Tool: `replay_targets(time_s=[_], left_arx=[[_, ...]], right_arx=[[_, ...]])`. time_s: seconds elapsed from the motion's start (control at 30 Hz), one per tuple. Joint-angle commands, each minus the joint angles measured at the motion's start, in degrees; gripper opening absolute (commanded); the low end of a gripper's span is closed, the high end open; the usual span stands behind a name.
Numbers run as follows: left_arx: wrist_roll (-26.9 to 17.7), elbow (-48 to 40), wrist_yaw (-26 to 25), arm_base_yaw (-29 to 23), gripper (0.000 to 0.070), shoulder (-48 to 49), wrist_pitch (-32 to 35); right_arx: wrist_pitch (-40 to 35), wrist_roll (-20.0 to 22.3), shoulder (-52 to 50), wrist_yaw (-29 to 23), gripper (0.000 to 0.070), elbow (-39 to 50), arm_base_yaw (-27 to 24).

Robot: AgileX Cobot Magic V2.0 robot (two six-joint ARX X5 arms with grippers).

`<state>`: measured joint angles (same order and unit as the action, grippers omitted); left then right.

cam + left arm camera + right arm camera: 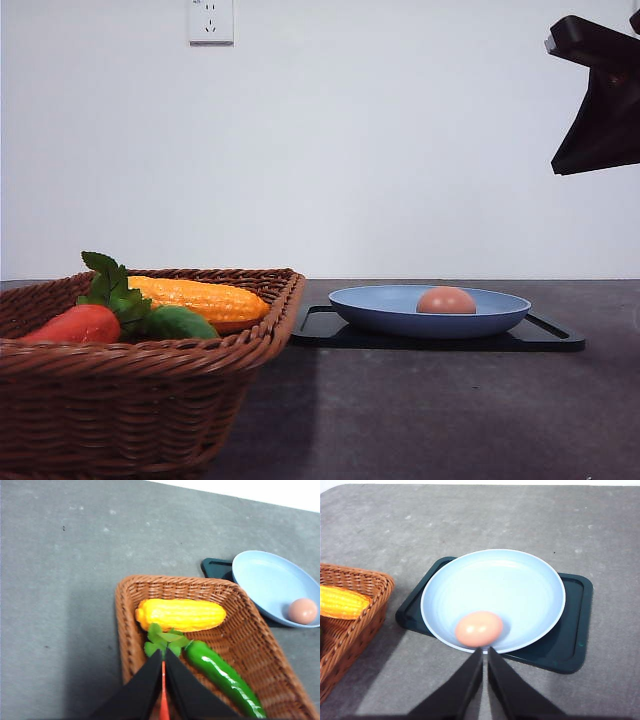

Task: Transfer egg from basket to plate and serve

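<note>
both pincers [164, 680] [485, 675] nearly closed, empty

Both wrists carry matte black, wedge-shaped fingers [470, 680] tapering to narrow tips.

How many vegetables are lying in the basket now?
3: the corn along the far side, the green pepper beside it, the carrot nearest the robot. The basket wall may hide others.

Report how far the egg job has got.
Done: the egg lies in the blue plate, which sits on the black tray; the basket holds only corn, a carrot and a green pepper. In hand: nothing; both pincers look shut and empty, the right pincer raised short of the plate. Left: serving the plate.
</note>
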<state>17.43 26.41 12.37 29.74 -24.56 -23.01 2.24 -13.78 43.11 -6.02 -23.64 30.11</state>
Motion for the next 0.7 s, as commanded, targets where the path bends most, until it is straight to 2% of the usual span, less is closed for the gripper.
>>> replay_targets(time_s=[0.0,0.1,0.4,0.67], left_arx=[[-7.98,0.72,1.64,-0.67,0.0,3.42,0.31],[-11.41,0.11,1.59,-4.66,0.0,9.54,0.46],[-12.11,-7.84,0.43,-20.37,0.0,22.15,1.98],[-12.29,-15.32,-2.7,-25.22,0.0,24.4,2.4]], right_arx=[[-0.57,-0.59,0.17,-0.04,0.0,-0.26,0.46],[-0.57,-0.59,0.17,-0.07,0.0,-0.26,0.46],[-0.57,-0.59,0.17,-0.04,0.0,-0.26,0.46],[-0.57,-0.59,0.17,-0.04,0.0,-0.26,0.46]])
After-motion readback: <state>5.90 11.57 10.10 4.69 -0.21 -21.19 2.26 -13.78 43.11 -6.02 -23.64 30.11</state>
